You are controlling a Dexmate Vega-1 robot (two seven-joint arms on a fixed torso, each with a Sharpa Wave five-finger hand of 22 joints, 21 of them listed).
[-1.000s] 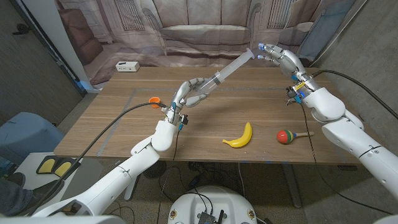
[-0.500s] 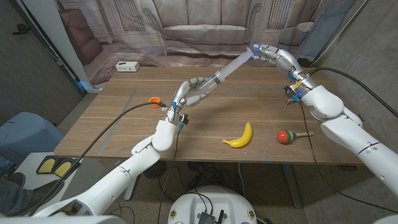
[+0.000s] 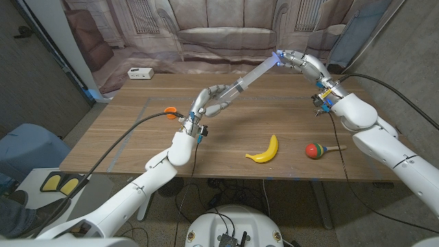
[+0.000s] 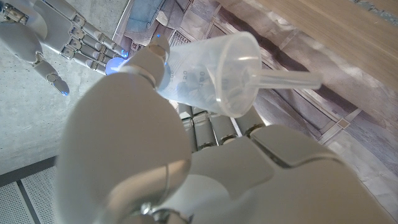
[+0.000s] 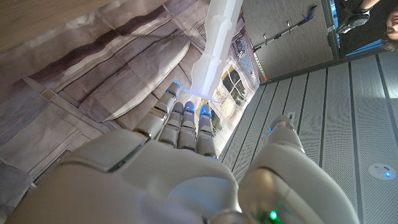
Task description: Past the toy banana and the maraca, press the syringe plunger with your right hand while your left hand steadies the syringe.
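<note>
My left hand (image 3: 214, 100) grips the barrel of a clear syringe (image 3: 250, 73) and holds it tilted above the table, nozzle end by the hand. The plunger (image 5: 214, 43) reaches up and away toward my right hand (image 3: 304, 63). That hand's straight fingertips (image 5: 186, 111) touch the plunger's end and hold nothing. In the left wrist view the barrel (image 4: 208, 71) and its nozzle (image 4: 287, 79) stick out past my left hand (image 4: 124, 149), with the right hand (image 4: 59, 37) beyond. The yellow toy banana (image 3: 264, 150) and the red-green maraca (image 3: 317, 149) lie near the table's front edge.
A small white box (image 3: 140, 73) lies at the table's back left and an orange disc (image 3: 169, 110) sits near my left wrist. A printed sofa backdrop (image 3: 206, 34) hangs behind the wooden table (image 3: 123, 137). A person (image 5: 390, 25) is at the room's edge.
My right hand has moved left across the gap to the plunger's end, and its fingertips now touch it. The left hand and syringe have stayed in place.
</note>
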